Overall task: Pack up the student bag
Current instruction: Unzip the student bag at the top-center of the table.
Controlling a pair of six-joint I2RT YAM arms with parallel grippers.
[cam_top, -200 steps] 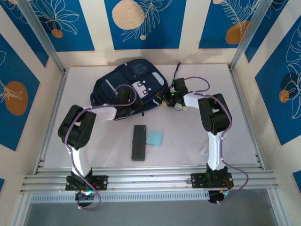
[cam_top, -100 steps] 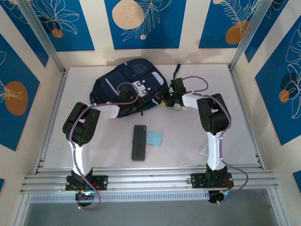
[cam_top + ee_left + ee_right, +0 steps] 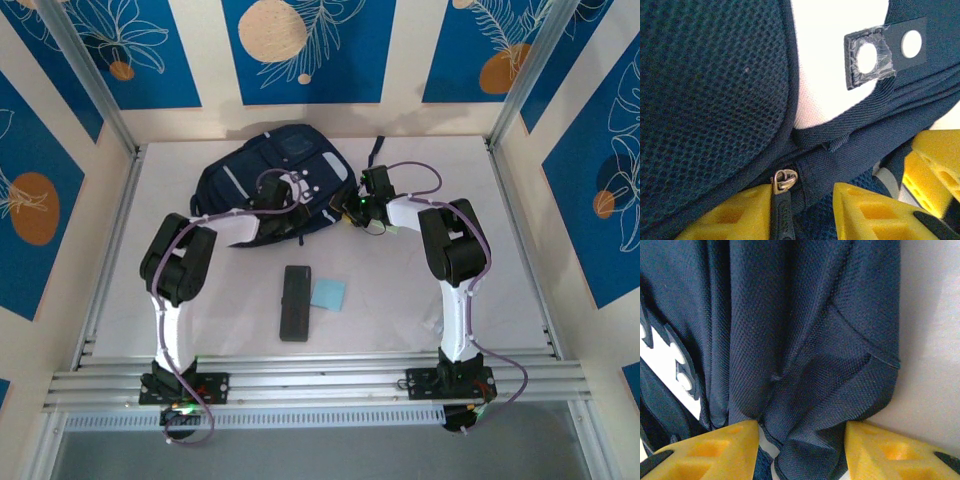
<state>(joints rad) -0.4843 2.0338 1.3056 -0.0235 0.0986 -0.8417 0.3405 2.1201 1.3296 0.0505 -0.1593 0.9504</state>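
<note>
My left gripper (image 3: 802, 194) sits low on the student bag (image 3: 250, 172), a large dark navy fabric backpack with thin light stripes lying at the far middle of the white table (image 3: 420, 300). The yellow fingers (image 3: 735, 215) stand partly apart. The small metal zip pull (image 3: 784, 179) and its dark tab lie in the gap, right against the left-hand finger, while the other finger stands clear of them, so I read the jaws as released and not clamped. Above them I see navy mesh, a white patch (image 3: 835, 60) and a black tab with two round holes (image 3: 886, 50), one hole under clear tape. A further yellow block (image 3: 935, 165) is cut off at the right edge, and I cannot tell what it belongs to. My right gripper (image 3: 801, 437) is at the bag's right side, just off bare table, with a bunched fold of navy cloth filling the space between its fingers and creases running into that gap, so it is grasping the fabric. From overhead both sets of fingers are too small and too covered by the wrists to judge. A long black rectangular case (image 3: 294, 302) and a light blue square sheet (image 3: 327, 293) lie side by side nearer me, well apart from the bag.
</note>
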